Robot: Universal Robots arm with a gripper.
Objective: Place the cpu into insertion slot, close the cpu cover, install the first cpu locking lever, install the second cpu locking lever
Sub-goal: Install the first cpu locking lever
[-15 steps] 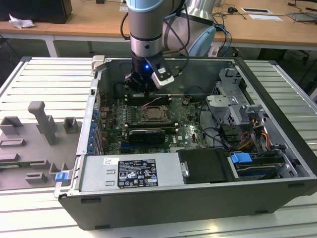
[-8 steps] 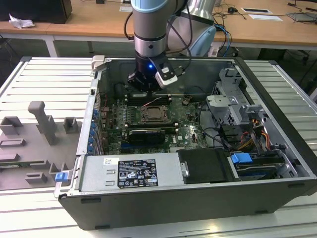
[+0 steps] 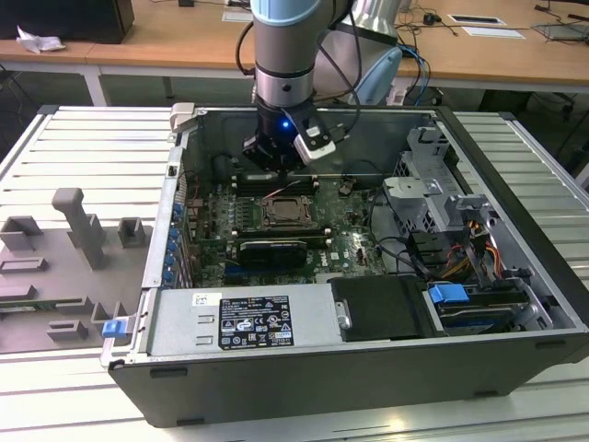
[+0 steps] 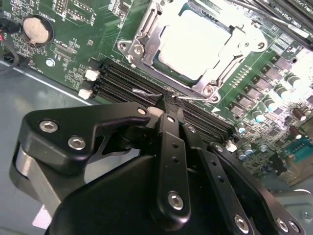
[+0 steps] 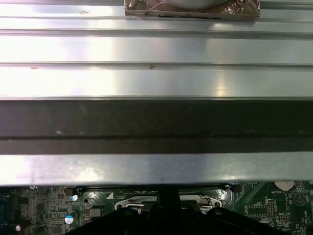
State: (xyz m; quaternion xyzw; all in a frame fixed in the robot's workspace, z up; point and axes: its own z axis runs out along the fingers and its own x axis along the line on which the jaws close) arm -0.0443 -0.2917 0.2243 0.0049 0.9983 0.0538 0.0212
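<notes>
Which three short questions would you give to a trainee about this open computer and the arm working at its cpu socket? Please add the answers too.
1. True or false: the cpu already sits under the closed cpu cover.
2. The tip of the gripper is nearest to: A) the blue drive tab; B) a thin wire locking lever; C) the grey fixtures outside the case.
3. In the second wrist view, what runs along the board between the cpu cover and the gripper?

Key: 1 true; 2 B; 3 the long black memory slots.
</notes>
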